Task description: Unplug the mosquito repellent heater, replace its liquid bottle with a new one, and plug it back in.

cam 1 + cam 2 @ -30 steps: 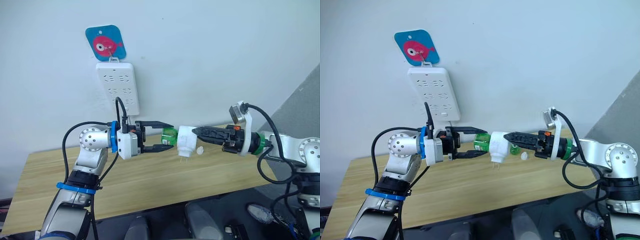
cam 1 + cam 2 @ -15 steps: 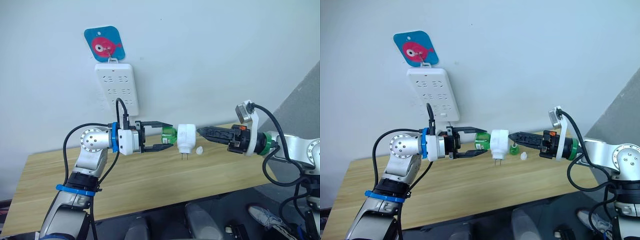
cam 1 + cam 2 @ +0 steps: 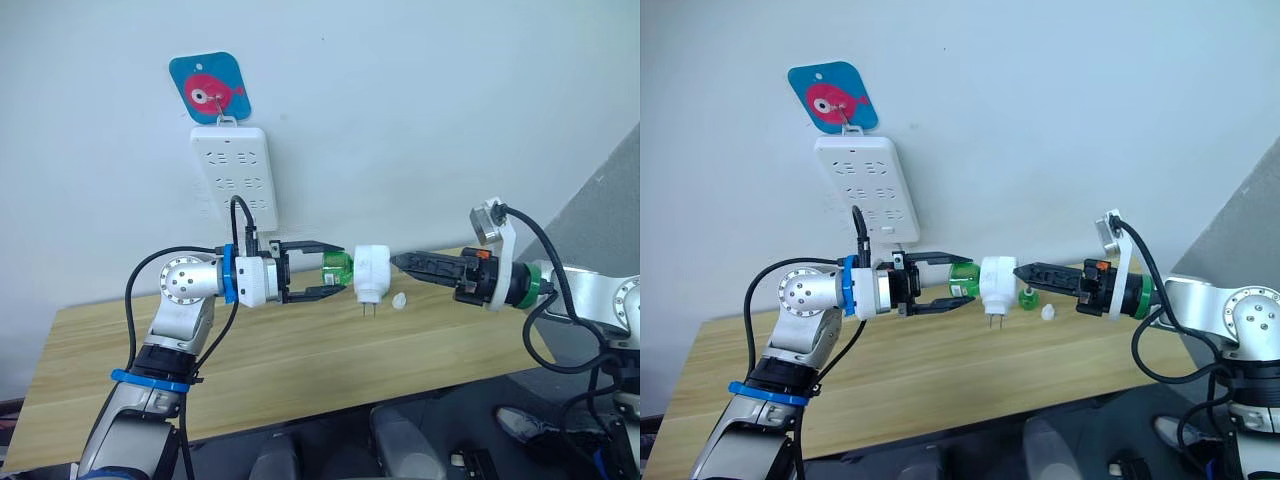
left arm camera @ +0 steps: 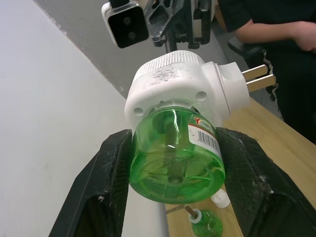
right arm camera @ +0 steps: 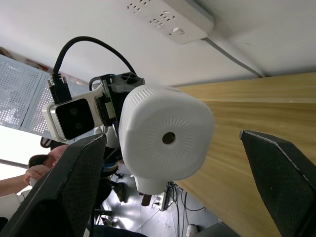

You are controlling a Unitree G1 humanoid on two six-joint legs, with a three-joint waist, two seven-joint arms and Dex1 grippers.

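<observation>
- Since a second ago: right gripper (image 3: pixel 397 263) backed off the mosquito repellent heater (image 3: pixel 372 275), fingers now spread wide to either side of it and touching nothing; heater levelled from a slight tilt, held up in the same spot between the two arms.
- Left gripper (image 3: pixel 340 279) clamped on the green liquid bottle (image 4: pixel 175 158), one black finger (image 4: pixel 111 187) on each side of it — bottle seated in the heater's base.
- Heater in mid-air above the wooden table (image 3: pixel 300 360), below and to the right of the white power strip (image 3: pixel 235 175) on the wall, unplugged.
- Long axis of bottle and heater roughly level, running from left gripper toward right gripper; vent face (image 5: pixel 169 138) turned at the right wrist camera, two metal prongs (image 3: pixel 368 311) pointing down at the table.
- Bottle plainly visible between the left fingers in the head views.
- Second green bottle (image 3: pixel 1028 298) and a small white cap (image 3: pixel 1048 312) on the table behind the heater, partly covered by it; bottle's state hard to make out.
- Person's arms (image 4: pixel 276 29) cut off at the edge of the left wrist view.
- Blue tag with a pink fish (image 3: pixel 209 90) hanging above the strip.
</observation>
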